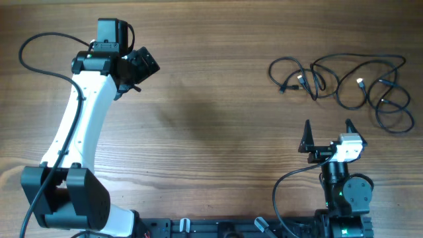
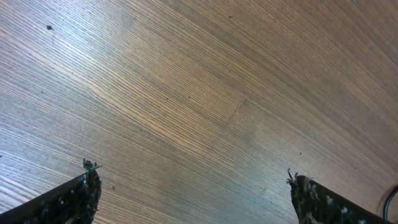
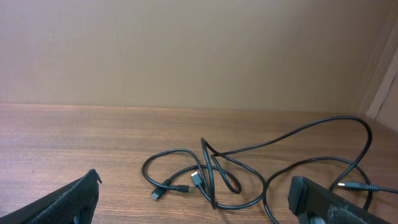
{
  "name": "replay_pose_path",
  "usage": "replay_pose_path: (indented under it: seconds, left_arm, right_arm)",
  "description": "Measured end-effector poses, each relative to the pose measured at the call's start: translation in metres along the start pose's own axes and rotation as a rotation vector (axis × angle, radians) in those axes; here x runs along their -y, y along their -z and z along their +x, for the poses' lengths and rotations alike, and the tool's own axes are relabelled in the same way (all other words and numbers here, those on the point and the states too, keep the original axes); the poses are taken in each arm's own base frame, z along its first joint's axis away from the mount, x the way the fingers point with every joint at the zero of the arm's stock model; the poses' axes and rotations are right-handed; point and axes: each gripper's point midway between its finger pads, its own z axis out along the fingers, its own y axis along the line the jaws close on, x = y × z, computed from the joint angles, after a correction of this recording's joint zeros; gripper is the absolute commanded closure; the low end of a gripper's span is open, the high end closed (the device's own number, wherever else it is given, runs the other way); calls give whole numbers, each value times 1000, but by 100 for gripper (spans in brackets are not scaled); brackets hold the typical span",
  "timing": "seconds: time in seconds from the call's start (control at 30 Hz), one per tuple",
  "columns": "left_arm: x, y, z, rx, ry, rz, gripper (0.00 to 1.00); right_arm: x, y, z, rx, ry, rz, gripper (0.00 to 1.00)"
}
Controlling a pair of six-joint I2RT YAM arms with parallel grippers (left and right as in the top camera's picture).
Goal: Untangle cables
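On the wood-grain table (image 1: 218, 125) I work at, a loose tangle of thin black cables (image 1: 344, 82) lies flat near the far right corner, loops crossing one another, strung out along the far edge.

The overhead camera looks straight down from well above on the brown wood-grain table (image 1: 211, 119), taking in most of its top. The left wrist camera sits close over bare wood by the far edge, left of middle. It is tilted downward, with its own dark fingertips (image 2: 74, 199) at the lower corners. The right wrist camera sits low toward the near right corner, facing about level toward the far edge and a plain beige wall (image 3: 186, 50). It shares with the overhead view the thin black looped cables (image 1: 344, 79) (image 3: 249, 168) near the far right corner.
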Motion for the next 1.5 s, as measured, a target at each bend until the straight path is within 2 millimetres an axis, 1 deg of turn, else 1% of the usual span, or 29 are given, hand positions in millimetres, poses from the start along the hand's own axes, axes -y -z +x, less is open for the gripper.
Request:
replay_pose_path:
  seconds: [0.53, 0.63, 0.7, 0.77, 0.83, 0.87, 0.9, 0.97, 1.0, 1.07, 1.1, 1.17, 1.2, 1.3, 1.37, 1.47, 1.5]
  left_arm:
    - [0, 0, 0, 0, 0, 0, 0]
    - [-4, 1, 5, -19, -1, -15, 0]
    - [-8, 6, 10, -34, -1, -27, 0]
    - [-9, 17, 10, -13, -1, -16, 0]
    - [-8, 31, 4, 50, 1, 10, 0]
    - [-7, 34, 0, 88, 2, 27, 0]
    - [-6, 38, -4, 128, 3, 44, 0]
    - [-4, 38, -11, 219, 9, 89, 0]
    - [-5, 34, -12, 256, 10, 105, 0]
    - [-7, 20, -11, 316, 6, 139, 0]
    - [-11, 8, -6, 335, 0, 147, 0]
    - [-21, -13, 8, 339, -6, 148, 0]
    - [-29, -26, 20, 340, -10, 149, 0]
    - [-49, -49, 47, 350, -16, 157, 0]
    - [-61, -59, 65, 364, -19, 176, 0]
    - [-77, -67, 87, 399, -17, 206, 0]
    - [-84, -70, 97, 403, -18, 213, 0]
  right_arm:
    - [0, 0, 0, 0, 0, 0, 0]
    - [0, 0, 0, 0, 0, 0, 0]
    - [0, 0, 0, 0, 0, 0, 0]
    - [0, 0, 0, 0, 0, 0, 0]
    - [0, 0, 0, 0, 0, 0, 0]
    - [0, 0, 0, 0, 0, 0, 0]
    - [0, 0, 0, 0, 0, 0, 0]
    - [0, 0, 0, 0, 0, 0, 0]
    - [0, 0, 0, 0, 0, 0, 0]
    - [0, 0, 0, 0, 0, 0, 0]
    - [0, 0, 0, 0, 0, 0, 0]
    - [0, 0, 0, 0, 0, 0, 0]
    - [0, 0, 0, 0, 0, 0, 0]
    - [0, 0, 0, 0, 0, 0, 0]
    - [0, 0, 0, 0, 0, 0, 0]
    - [0, 0, 0, 0, 2, 0, 0]
    - [0, 0, 0, 0, 3, 0, 0]
